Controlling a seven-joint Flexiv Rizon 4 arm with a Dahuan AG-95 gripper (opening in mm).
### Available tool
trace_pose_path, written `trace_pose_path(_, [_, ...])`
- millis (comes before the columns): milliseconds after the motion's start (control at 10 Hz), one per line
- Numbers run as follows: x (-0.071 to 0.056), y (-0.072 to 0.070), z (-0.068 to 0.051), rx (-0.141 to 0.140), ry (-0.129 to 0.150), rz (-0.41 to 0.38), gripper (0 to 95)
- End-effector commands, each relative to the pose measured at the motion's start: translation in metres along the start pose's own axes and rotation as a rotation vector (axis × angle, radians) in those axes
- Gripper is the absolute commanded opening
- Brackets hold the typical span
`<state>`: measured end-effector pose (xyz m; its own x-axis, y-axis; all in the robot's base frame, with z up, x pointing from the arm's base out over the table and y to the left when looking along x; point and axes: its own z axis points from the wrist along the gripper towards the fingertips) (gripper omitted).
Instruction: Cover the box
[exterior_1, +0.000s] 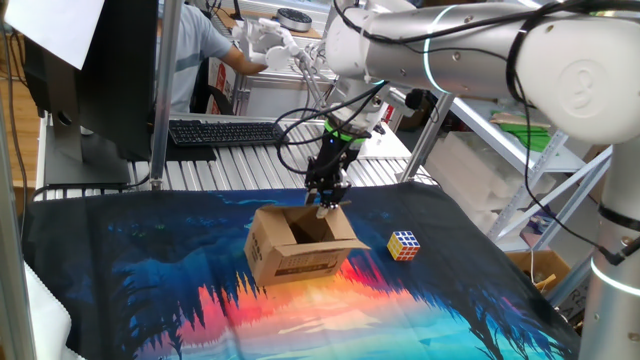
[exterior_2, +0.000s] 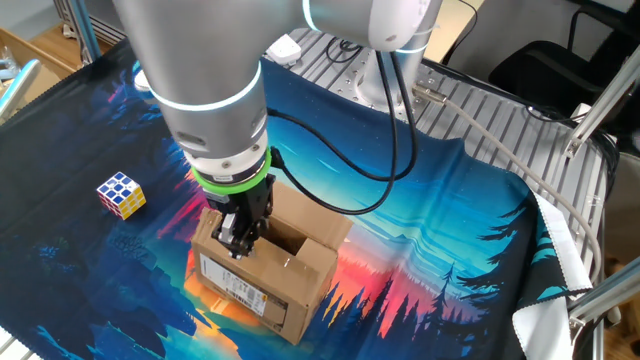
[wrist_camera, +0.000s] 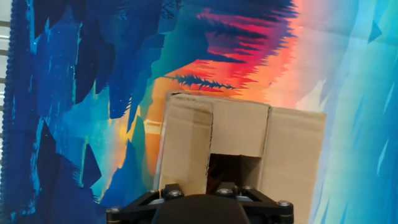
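Observation:
The brown cardboard box (exterior_1: 298, 252) sits in the middle of the coloured cloth, with printed text on its front side. It also shows in the other fixed view (exterior_2: 262, 286) and the hand view (wrist_camera: 242, 134). One flap sticks outward, and a dark opening (wrist_camera: 233, 167) remains in the top. My gripper (exterior_1: 327, 206) points down at the box's far edge, at the rim of the opening. In the other fixed view (exterior_2: 238, 243) its fingers look close together, with nothing seen between them. The hand view shows only the gripper body, and the fingertips are hidden.
A small multicoloured Rubik's cube (exterior_1: 404, 245) lies on the cloth beside the box, also in the other fixed view (exterior_2: 121, 194). A keyboard (exterior_1: 225, 131) and a monitor stand behind the cloth on the metal table. A person sits at the back.

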<state>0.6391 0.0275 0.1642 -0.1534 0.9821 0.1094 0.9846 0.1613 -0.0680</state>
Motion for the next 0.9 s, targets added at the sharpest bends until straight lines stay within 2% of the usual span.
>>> trace_pose_path(100, [-0.0013, 0.0019, 0.0037, -0.007, 0.0, 0.008, 38.0])
trace_pose_path(400, [-0.0026, 0.0039, 0.0103, -0.017, 0.0, 0.014, 38.0])
trace_pose_path(900, [-0.0018, 0.0035, 0.0126, -0.043, -0.005, 0.019, 38.0])
